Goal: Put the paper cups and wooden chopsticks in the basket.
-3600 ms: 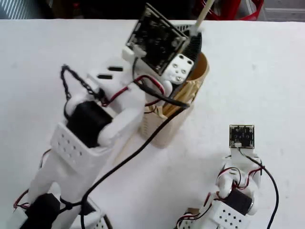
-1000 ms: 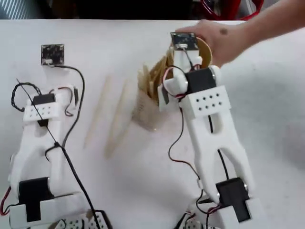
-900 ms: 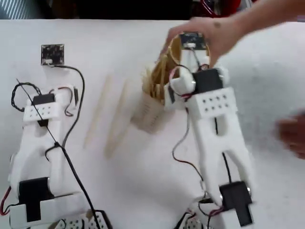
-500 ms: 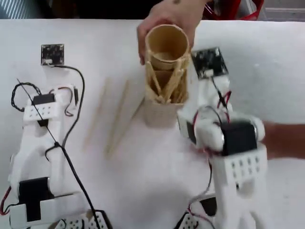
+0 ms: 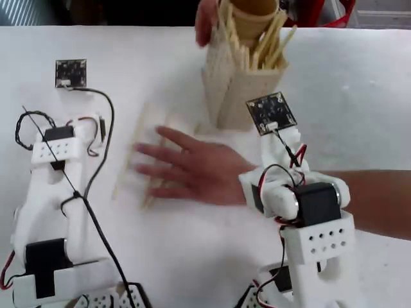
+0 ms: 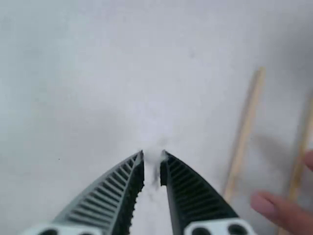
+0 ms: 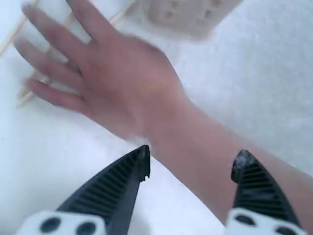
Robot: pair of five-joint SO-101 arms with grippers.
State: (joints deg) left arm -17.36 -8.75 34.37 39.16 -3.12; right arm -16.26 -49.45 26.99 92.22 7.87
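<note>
High view had a person's hand [image 5: 192, 170] spread flat over the loose wooden chopsticks [image 5: 121, 183] on the tabletop [image 5: 359, 96], between the two arms. A second hand [image 5: 205, 22] gripped the basket [image 5: 247, 90] at the far edge, with a paper cup [image 5: 253, 9] and a bundle of chopsticks [image 5: 273, 38] standing in it. By my reading the cups were in, and the loose sticks were the step left.

The right gripper [image 7: 191, 159] was spread wide and empty above the person's forearm. The left gripper [image 6: 151, 155] was nearly closed on nothing, low over the tabletop, with one stick [image 6: 244, 132] just beside it.

Next move, as I judged it: wait for the hand to clear, then open the left gripper and take that stick.

Half a second before, the basket stood mid-table, no hand lay on the sticks, and the left arm was in the same place.
</note>
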